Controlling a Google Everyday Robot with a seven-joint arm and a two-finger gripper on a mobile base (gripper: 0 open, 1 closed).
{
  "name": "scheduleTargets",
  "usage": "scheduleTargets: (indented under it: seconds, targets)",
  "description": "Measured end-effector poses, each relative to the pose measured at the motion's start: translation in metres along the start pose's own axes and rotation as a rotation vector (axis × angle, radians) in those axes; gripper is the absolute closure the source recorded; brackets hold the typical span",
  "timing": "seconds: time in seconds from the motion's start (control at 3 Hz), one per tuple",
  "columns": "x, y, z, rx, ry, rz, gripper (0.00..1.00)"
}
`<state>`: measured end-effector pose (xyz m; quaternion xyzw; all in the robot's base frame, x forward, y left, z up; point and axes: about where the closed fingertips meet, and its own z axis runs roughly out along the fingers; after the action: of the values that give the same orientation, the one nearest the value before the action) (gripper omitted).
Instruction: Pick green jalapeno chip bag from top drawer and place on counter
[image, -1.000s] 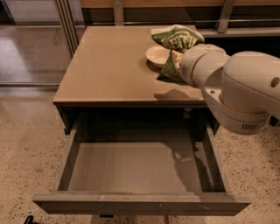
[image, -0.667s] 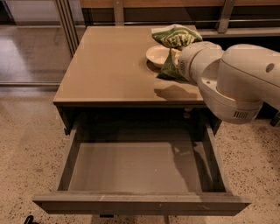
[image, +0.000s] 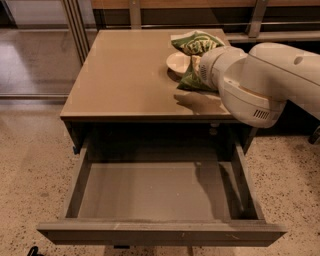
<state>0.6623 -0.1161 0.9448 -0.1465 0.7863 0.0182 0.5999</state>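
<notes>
Now, arm: we see the white arm (image: 265, 80) come in from the right edge, with its thick rounded housing hanging over the right front corner of the counter (image: 125, 75).
Wrist: from that housing a narrower white section points left and a little away from us, low over the tabletop.
Gripper: the gripper (image: 195, 64) sits at the far end of that wrist, over the right rear part of the counter, and most of it is hidden behind the wrist.
Grip: we cannot tell whether it is wide or narrow.
Bag: the green chip bag (image: 197, 42) hangs at the gripper, just above the counter near the right rear corner, with its white lettering facing up.
Bag and gripper: the crinkled green shows both behind the end of the wrist and in front of it, so the gripper is right at the bag.
Bowl: a small pale bowl (image: 176, 62) rests on the counter just left of the gripper, touching or nearly touching the bag.
Shadow: the arm throws a dark patch on the tabletop just in front of the bag.
Drawer: the drawer (image: 160, 232) stands pulled out toward us below the counter's front edge, well apart from the bag.
Floor: we see a speckled floor (image: 30, 170) around the drawer on both sides.
</notes>
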Motion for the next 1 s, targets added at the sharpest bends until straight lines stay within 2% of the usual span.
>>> scheduleTargets:
  seconds: [1.0]
  targets:
    - [-0.0001, 0.0000, 0.0000, 0.000, 0.000, 0.000, 0.05]
